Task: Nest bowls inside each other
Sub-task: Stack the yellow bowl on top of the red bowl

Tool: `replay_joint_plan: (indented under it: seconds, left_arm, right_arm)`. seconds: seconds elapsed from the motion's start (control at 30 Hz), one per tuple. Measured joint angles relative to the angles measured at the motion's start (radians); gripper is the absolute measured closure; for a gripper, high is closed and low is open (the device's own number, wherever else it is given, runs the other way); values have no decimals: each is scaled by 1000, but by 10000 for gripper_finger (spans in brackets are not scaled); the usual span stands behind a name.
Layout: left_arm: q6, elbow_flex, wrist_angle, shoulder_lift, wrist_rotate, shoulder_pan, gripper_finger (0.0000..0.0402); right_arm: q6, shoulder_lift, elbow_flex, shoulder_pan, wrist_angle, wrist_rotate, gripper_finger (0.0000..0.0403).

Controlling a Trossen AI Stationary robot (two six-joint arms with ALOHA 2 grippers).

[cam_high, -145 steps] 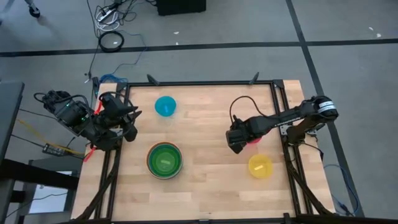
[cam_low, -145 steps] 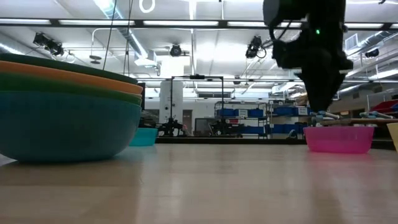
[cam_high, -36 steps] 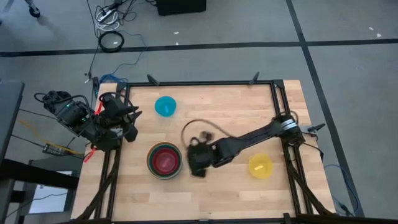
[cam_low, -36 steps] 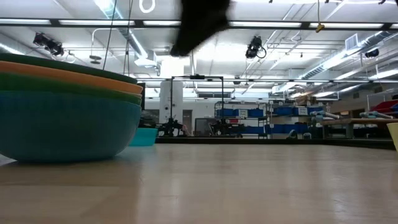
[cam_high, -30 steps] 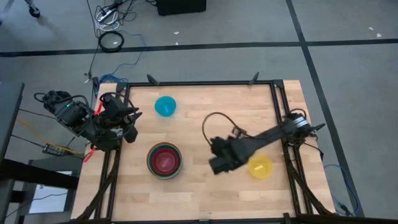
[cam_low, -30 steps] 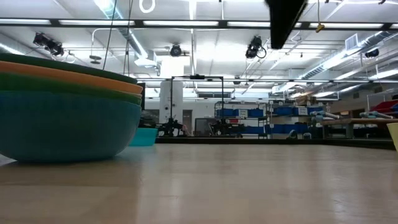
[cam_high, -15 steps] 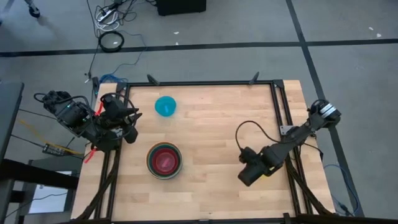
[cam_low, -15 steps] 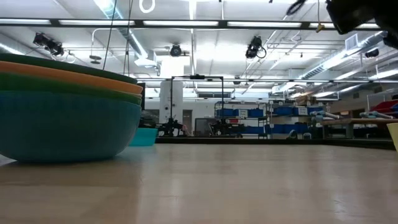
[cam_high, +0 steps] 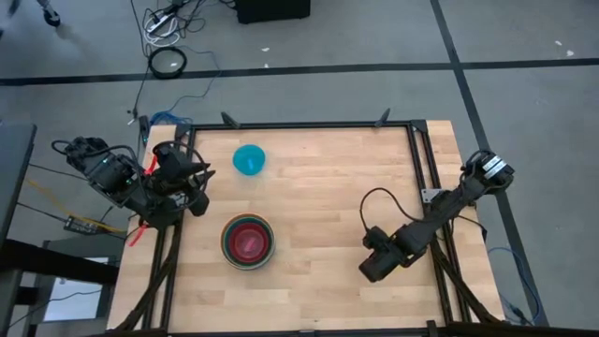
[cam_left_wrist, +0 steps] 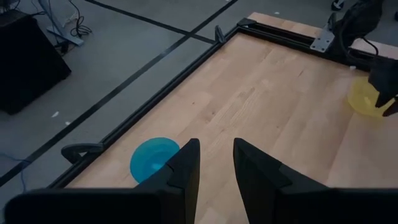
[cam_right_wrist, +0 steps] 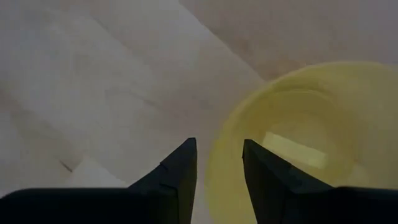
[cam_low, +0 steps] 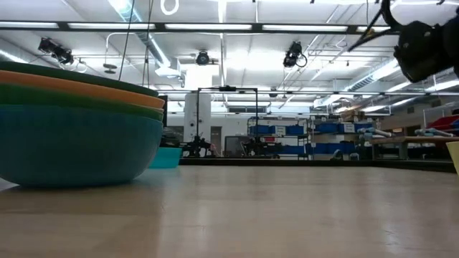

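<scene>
A stack of larger bowls (cam_high: 247, 241) stands left of the table's middle, teal at the bottom (cam_low: 72, 136), with a pink-red bowl (cam_high: 247, 241) lying in it on top. A small cyan bowl (cam_high: 248, 159) rests on its base at the far left. The yellow bowl (cam_right_wrist: 298, 134) stands near the right edge; in the high view the right arm covers it. My right gripper (cam_right_wrist: 217, 165) hangs open above it, pointing down, one finger on either side of the rim, apart from it. My left gripper (cam_left_wrist: 216, 163) waits open at the table's left edge.
A black frame rail (cam_high: 309, 125) runs around the wooden table top (cam_high: 318, 187). Bare wood lies between the stack and the yellow bowl and along the near edge. Cables lie on the floor beyond the far edge.
My right gripper has swung away from beside the stack toward the table's right and near edges. It has sunk and tipped until it points down over the yellow bowl. The pink-red bowl has moved onto the stack; the other bowls have kept still.
</scene>
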Motion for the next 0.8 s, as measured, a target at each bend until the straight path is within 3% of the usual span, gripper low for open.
replay_joint_plan:
  seconds: [0.17, 0.37, 0.47, 0.63, 0.8]
  left_arm:
    - [0, 0, 0, 4, 0, 0, 296]
    - [0, 0, 0, 7, -3, 0, 296]
    - [0, 0, 0, 7, -11, 0, 296]
    - [0, 0, 0, 6, -30, 0, 296]
    - [0, 0, 0, 6, -48, 0, 296]
  right_arm:
    - [16, 0, -82, 5, 113, 28, 291]
    - [-117, 0, -87, -5, 218, 33, 388]
    - [-188, 0, -30, -36, 224, 52, 397]
    - [-475, 0, 131, -126, 353, 177, 402]
    - [-849, 0, 263, -238, 599, 209, 402]
